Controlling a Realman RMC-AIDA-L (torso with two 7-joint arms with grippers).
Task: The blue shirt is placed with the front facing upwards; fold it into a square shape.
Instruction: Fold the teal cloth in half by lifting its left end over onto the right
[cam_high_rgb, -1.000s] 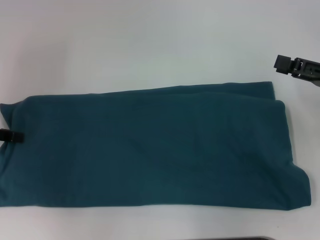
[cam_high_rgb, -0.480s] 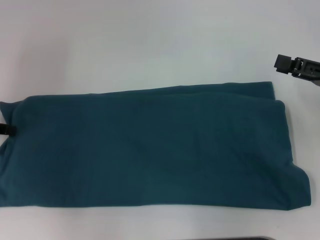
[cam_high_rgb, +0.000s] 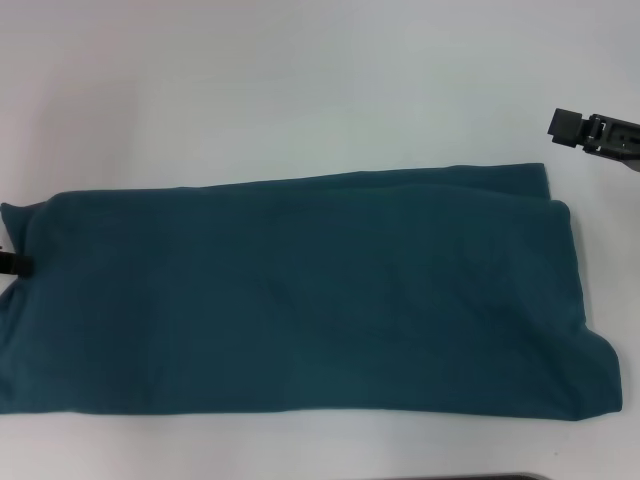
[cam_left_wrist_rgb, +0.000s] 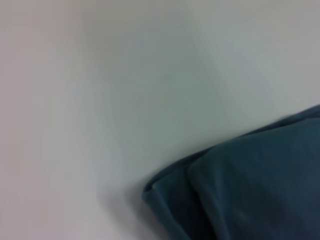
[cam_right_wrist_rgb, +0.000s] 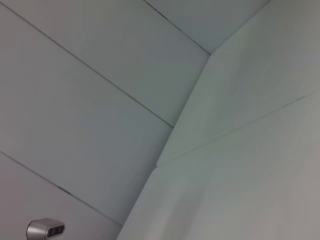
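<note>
Since a second ago the left tool (cam_high_rgb: 10, 263) has slid outward along the left edge of the head view, so only a small dark tip now shows against the left end of the blue shirt (cam_high_rgb: 300, 290); nothing else has shifted. Whether that tool is spread or pinching the cloth cannot be told from the tip alone. Folded into a long band, the shirt lies across the lower half of the head view on the white bench (cam_high_rgb: 300, 90), plain teal side up, with a layered fold at its right end. A folded corner of the shirt (cam_left_wrist_rgb: 250, 190) fills the lower right of the left wrist view. At the upper right edge of the head view, clear of the cloth, is the right tool (cam_high_rgb: 592, 132); its state cannot be told.
</note>
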